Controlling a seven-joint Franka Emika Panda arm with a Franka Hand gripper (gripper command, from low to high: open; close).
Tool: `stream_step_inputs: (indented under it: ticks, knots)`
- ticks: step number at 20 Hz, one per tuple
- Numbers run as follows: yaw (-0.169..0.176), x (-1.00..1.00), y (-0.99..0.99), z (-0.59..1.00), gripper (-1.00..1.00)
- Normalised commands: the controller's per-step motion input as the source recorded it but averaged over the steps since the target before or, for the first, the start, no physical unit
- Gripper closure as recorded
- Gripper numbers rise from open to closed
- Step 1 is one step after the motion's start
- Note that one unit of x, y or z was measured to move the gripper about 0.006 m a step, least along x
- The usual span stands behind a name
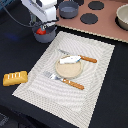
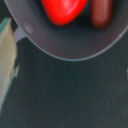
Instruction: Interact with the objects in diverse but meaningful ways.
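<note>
My gripper (image 1: 45, 26) hangs just above a small grey pot (image 1: 44, 35) at the far corner of the placemat, in the exterior view's left. The arm hides its fingers in the exterior view, but the jaws stand over half open; I cannot tell whether they are moving. In the wrist view the pot (image 2: 65, 47) holds a red tomato (image 2: 62, 11) and a brown sausage (image 2: 101, 12) side by side. The tomato (image 1: 42, 32) shows as a red patch in the exterior view. A yellow scored bread loaf (image 1: 15, 77) lies on the dark table left of the mat. A pale silvery flat piece (image 1: 70, 60) lies on the plate. A second grey pot (image 1: 68, 8) stands at the back.
A striped placemat (image 1: 95, 85) holds a tan plate (image 1: 70, 70), a knife (image 1: 85, 58) and a fork (image 1: 64, 80) with orange handles. A pink toy stove (image 1: 107, 25) with black burners (image 1: 89, 18) and a bowl (image 1: 123, 16) stands at the back right.
</note>
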Motion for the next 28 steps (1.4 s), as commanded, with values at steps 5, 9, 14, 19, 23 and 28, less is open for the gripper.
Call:
stream_step_inputs:
  ticks: [5, 9, 14, 19, 23, 28]
  knots:
    - [-0.033, -0.14, -0.16, 0.67, -1.0]
    - [-0.075, 0.16, -0.28, 0.54, -1.0]
    - [-0.144, 0.25, -0.31, 0.1, -1.0]
    - [-0.172, 0.46, -0.13, -0.08, -1.0]
    - [-0.261, 0.33, -0.11, -0.16, -1.0]
    - [-0.249, 0.27, -0.07, -0.15, -1.0]
